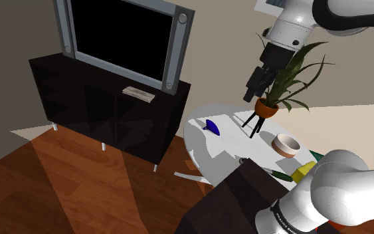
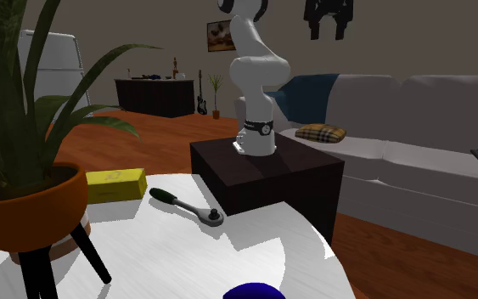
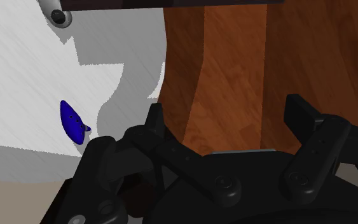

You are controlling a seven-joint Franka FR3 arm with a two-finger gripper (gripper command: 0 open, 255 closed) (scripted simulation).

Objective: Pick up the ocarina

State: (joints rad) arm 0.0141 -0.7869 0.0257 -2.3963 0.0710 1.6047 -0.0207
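- Shoulder view: the tool [image 1: 256,92] hangs high over the bench [image 1: 208,151], beside one potted plant [image 1: 291,73]. One blue ocarina [image 1: 211,125] lies well apart from it, near the bench's edge on this view's left. One bowl [image 1: 286,143] sits nearer the stand.
- Second exterior view: one ratchet [image 2: 186,206] and one yellow block [image 2: 116,184] lie on the bench.
- Wrist view: the fingers [image 3: 298,111] stand wide apart, holding nothing. The ocarina lies off to one side, not between them.
- Best approach, I judge — centre the tool over the ocarina, turn to span its narrow width, then descend straight.
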